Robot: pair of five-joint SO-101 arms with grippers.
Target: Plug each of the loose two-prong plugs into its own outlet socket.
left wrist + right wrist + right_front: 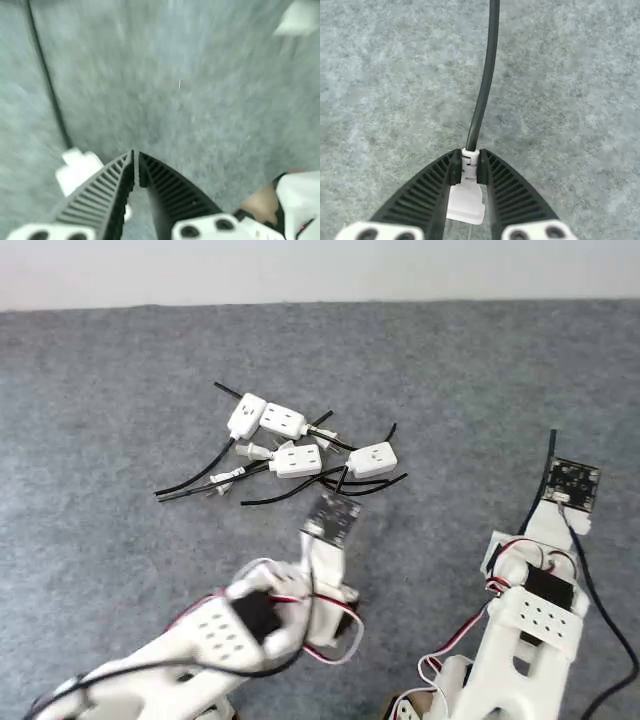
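Note:
Several white outlet sockets (298, 461) and loose white two-prong plugs (255, 451) with black cables lie tangled in the middle of the grey mat. My left arm (330, 517) hangs just in front of this cluster. My left gripper (135, 156) is shut with nothing in it; a white piece (77, 169) lies beside one finger, next to a black cable (45, 85). My right gripper (467, 157) is shut on a white plug (465, 200), whose black cable (487, 75) runs straight away from it. The right arm (572, 483) is off to the right, apart from the cluster.
A grey carpet-like mat (120, 360) covers the table up to a pale wall at the back. Another white piece (300, 17) lies farther off in the left wrist view. The right arm's held cable (552, 445) sticks out past its wrist.

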